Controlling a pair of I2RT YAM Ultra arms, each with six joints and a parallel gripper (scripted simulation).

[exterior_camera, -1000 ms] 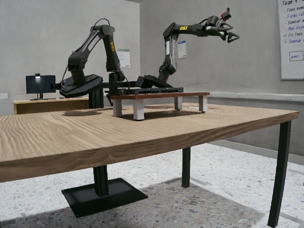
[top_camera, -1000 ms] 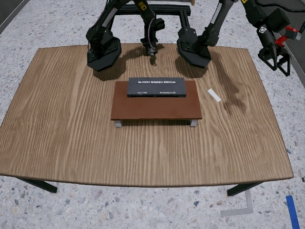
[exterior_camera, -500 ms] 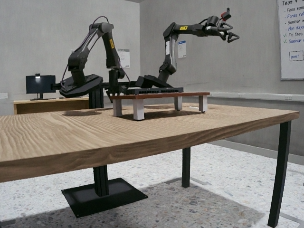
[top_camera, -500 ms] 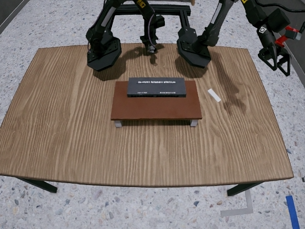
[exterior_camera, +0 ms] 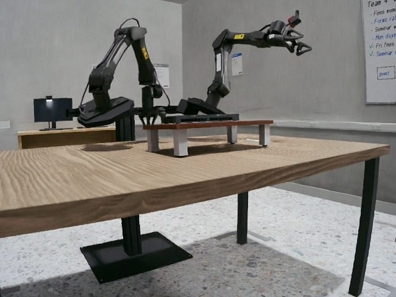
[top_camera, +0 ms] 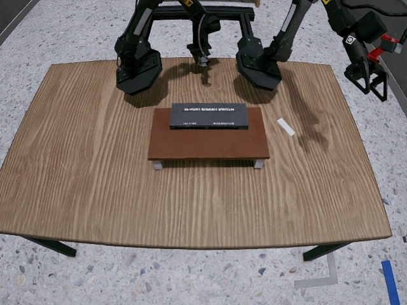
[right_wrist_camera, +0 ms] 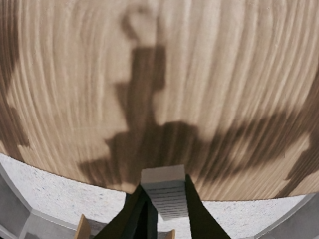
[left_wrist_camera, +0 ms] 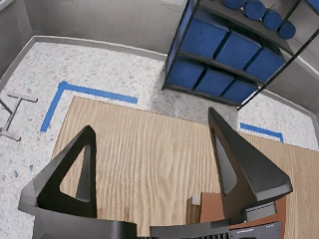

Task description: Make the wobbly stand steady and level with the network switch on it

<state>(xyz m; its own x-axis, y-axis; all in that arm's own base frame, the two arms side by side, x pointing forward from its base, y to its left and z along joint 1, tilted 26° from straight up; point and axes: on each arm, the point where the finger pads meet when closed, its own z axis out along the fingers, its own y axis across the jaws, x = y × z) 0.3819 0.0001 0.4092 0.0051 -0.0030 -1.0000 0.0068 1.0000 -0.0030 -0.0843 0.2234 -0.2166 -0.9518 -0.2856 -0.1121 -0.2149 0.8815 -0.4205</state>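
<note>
The brown stand (top_camera: 208,134) rests on short white legs mid-table, with the dark network switch (top_camera: 208,115) on its rear half. A white wedge (top_camera: 285,126) lies flat on the table to the right of the stand. My right gripper (top_camera: 201,61) hangs low behind the stand near the table's back edge, shut on another white wedge (right_wrist_camera: 163,193), held just above the wood. My left gripper (top_camera: 371,82) is open and empty, raised high past the table's right edge. In the left wrist view its fingers stand wide apart, and part of the stand (left_wrist_camera: 215,209) shows far below.
The two arm bases (top_camera: 138,70) (top_camera: 259,68) stand at the back of the table behind the stand. A blue shelf rack (left_wrist_camera: 233,34) stands on the floor beyond the table. The black frame (top_camera: 203,13) runs behind the bases.
</note>
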